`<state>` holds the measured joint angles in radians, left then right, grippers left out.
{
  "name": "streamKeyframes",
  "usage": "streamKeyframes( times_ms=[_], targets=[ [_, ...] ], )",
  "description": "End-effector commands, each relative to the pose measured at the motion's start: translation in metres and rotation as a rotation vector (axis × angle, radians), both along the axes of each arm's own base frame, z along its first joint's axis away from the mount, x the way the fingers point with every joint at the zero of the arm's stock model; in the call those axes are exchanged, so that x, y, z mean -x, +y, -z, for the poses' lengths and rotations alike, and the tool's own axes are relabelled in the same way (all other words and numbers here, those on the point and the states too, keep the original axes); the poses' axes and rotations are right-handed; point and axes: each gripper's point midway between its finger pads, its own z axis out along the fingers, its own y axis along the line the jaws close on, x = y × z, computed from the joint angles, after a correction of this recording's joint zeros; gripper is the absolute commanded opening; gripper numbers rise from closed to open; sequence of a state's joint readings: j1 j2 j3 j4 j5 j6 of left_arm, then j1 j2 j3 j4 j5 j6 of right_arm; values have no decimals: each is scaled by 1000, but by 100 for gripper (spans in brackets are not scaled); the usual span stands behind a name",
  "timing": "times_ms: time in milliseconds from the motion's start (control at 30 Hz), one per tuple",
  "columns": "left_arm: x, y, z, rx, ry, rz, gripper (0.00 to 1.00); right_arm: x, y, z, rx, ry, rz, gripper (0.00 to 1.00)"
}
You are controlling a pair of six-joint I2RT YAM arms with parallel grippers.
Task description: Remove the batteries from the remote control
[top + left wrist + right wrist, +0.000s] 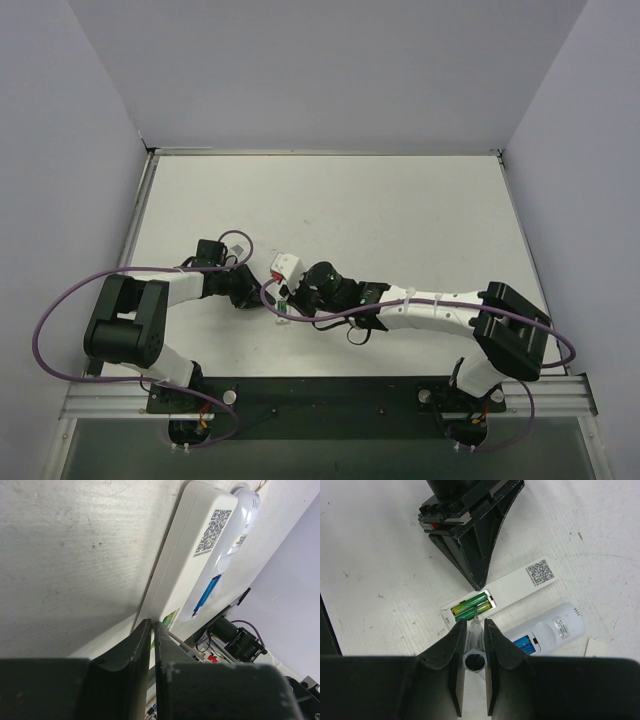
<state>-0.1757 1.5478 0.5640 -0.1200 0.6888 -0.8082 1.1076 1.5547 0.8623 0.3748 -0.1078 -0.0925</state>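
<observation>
Two green batteries (pixel 469 606) are sitting side by side in the open compartment of the flat remote (pixel 520 587), the one with the QR code, which is lying back-up on the counter (pixel 380 555). The blue batteries (pixel 522 644) are also sitting in the open bay of the rounded remote (pixel 560 627), which is lying just beside the flat one. No cell is lying loose on the counter in any view, so nothing is unloaded yet. Both bays are showing uncovered, so the opening step looks done and all the extraction is left. The right hand (pixel 475 623) is pinching a thin clear stick (pixel 474 647) between its fingers, with the tip pointing into the green cells' bay, at or just short of them. My read is that it is getting ready to pry the first green cell out. The left hand (pixel 477 584) is pressed nearly together with only a thin slit, holding nothing visible. Its tip is sitting at the flat remote's long edge by the bay, probably bracing it, though contact is not certain. The green pair is likely going first and the blue pair after.
</observation>
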Motion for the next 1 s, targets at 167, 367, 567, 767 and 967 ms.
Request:
streamKeyframes(
  times_ms=[167, 367, 567, 767, 967],
  targets=[
    [21, 8, 35, -137, 77, 20, 17, 31, -48, 77, 175, 188, 40, 0],
    [21, 8, 36, -138, 78, 19, 17, 32, -48, 78, 147, 203, 57, 0],
    [20, 8, 35, -137, 76, 21, 16, 30, -47, 77, 134, 208, 56, 0],
    [21, 9, 36, -142, 81, 19, 16, 32, -49, 80, 120, 222, 56, 0],
    [20, 9, 36, -145, 83, 17, 16, 36, -52, 85, 97, 233, 60, 0]
  ],
)
